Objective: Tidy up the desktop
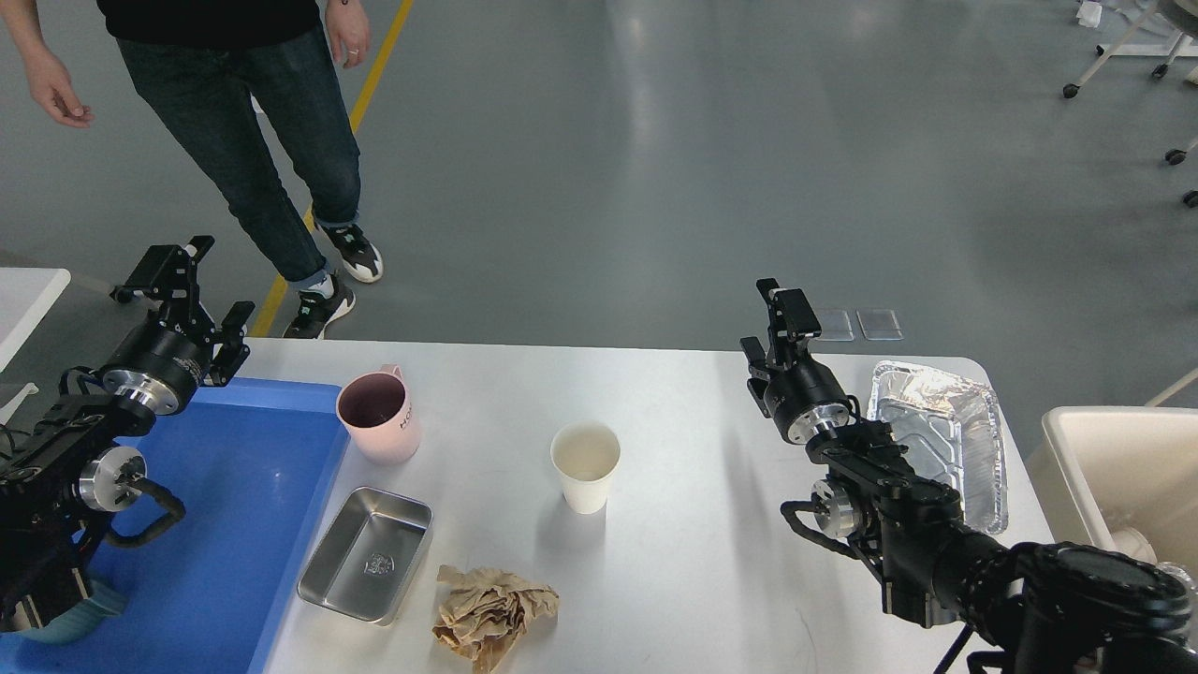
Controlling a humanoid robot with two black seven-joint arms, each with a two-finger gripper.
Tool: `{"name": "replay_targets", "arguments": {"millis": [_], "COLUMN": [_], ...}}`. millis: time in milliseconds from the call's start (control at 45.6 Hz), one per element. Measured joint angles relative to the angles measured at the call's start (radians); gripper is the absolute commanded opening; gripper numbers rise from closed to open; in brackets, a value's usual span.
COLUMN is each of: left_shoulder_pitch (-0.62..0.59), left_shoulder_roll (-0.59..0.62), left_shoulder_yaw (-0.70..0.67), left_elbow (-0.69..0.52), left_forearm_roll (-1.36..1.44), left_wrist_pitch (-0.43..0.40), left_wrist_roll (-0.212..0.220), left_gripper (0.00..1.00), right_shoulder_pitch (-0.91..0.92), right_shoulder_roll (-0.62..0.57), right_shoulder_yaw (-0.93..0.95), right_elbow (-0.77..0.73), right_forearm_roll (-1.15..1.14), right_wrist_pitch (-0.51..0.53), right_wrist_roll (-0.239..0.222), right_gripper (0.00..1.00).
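Observation:
The white desktop (683, 571) carries a pink mug (379, 417), a white paper cup (586, 465), a shallow steel tray (367, 552), a crumpled brown paper (491, 613) and a foil tray (941, 440) at the far right. My left gripper (199, 292) is open and empty, raised over the far left corner, above the blue tray (215, 524). My right gripper (773, 323) is open and empty, held above the far edge, left of the foil tray.
A person (253, 140) stands beyond the table's far left corner. A cream bin (1123, 468) stands off the right edge. A smaller white table (23, 300) shows at the left. A teal object (56, 620) lies in the blue tray's near corner.

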Motion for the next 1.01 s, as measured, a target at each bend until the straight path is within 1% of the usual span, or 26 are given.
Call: {"name": "replay_targets", "arguments": {"millis": [197,351,416,438,504,592,679,723,745,898,1008], "left_shoulder_pitch": [0.001,0.000,0.000,-0.007,-0.033,-0.082,-0.135,-0.155,-0.164,-0.174,-0.170], "left_shoulder_roll": [-0.005,-0.011,-0.006,0.005,0.043,0.130,0.260,0.343,0.409,0.668,0.829], "left_shoulder_yaw": [0.001,0.005,0.046,0.093,0.196,0.369,0.510,0.559,0.584,0.614,0.615], "left_elbow": [-0.006,-0.009,-0.024,-0.039,-0.075,-0.164,-0.292,-0.372,-0.439,-0.710,-0.861], "left_forearm_roll": [0.001,0.003,0.005,0.006,0.006,0.007,0.014,0.017,0.021,0.109,0.177], "left_wrist_pitch": [-0.041,-0.051,-0.063,-0.074,-0.093,-0.108,-0.109,-0.109,-0.109,-0.107,-0.106], "left_wrist_roll": [0.000,0.004,0.020,0.039,0.078,0.115,0.122,0.122,0.122,0.125,0.127], "left_gripper": [0.98,0.98,0.98,0.98,0.98,0.98,0.98,0.98,0.98,0.98,0.98], "right_shoulder_pitch": [0.000,-0.002,-0.002,-0.002,0.000,0.002,0.004,0.004,0.005,0.007,0.015], "right_shoulder_roll": [0.001,0.000,0.000,0.000,0.001,0.001,0.000,0.000,-0.001,-0.001,-0.001], "right_shoulder_yaw": [0.000,0.000,0.000,0.000,0.000,0.000,0.000,0.000,0.000,0.000,0.000], "right_elbow": [0.000,0.001,0.002,0.002,0.003,0.004,0.005,0.005,0.005,0.006,0.006], "right_forearm_roll": [0.000,0.000,0.000,0.000,0.000,0.000,0.000,0.000,0.000,0.000,0.000], "right_wrist_pitch": [0.000,0.000,0.000,0.000,0.000,0.000,0.000,0.000,0.000,0.000,0.000], "right_wrist_roll": [0.000,0.000,0.000,0.000,0.000,0.000,0.000,0.000,0.000,0.000,0.000], "right_gripper": [1.00,1.00,1.00,1.00,1.00,1.00,1.00,1.00,1.00,1.00,1.00]}}
